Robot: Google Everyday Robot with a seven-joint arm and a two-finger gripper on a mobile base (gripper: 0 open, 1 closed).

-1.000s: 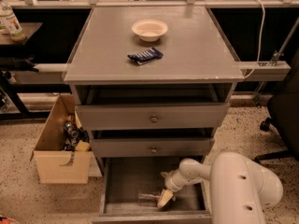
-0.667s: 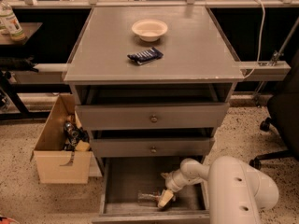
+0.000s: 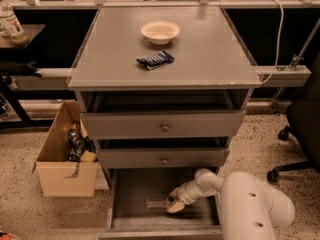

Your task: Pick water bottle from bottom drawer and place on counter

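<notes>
The broad flat grey square desk (image 3: 215, 54) topping the cabinet is waiting as the drop-off spot, while the bulky white robot arm (image 3: 250, 209) is reaching into the deep plain grey bottom drawer (image 3: 131, 191), which is standing open. A cream round bowl (image 3: 160, 32) and a dark blue wrapped packet (image 3: 155, 60) are occupying the desk's middle. The small clear crinkled plastic water bottle (image 3: 156, 203) is lying on the drawer floor, with the claw (image 3: 176, 204) sitting at its end nearer the arm; apart or clamped, I cannot tell. Grasping seems to be under way; next comes a firm hold, then a lift clear of the upper drawer fronts

Lab-type workroom: terrazzo floor (image 3: 20, 159), office chair (image 3: 302, 129), cardboard box (image 3: 67, 180); gripper (image 3: 175, 200) in bottom drawer (image 3: 134, 188).
</notes>
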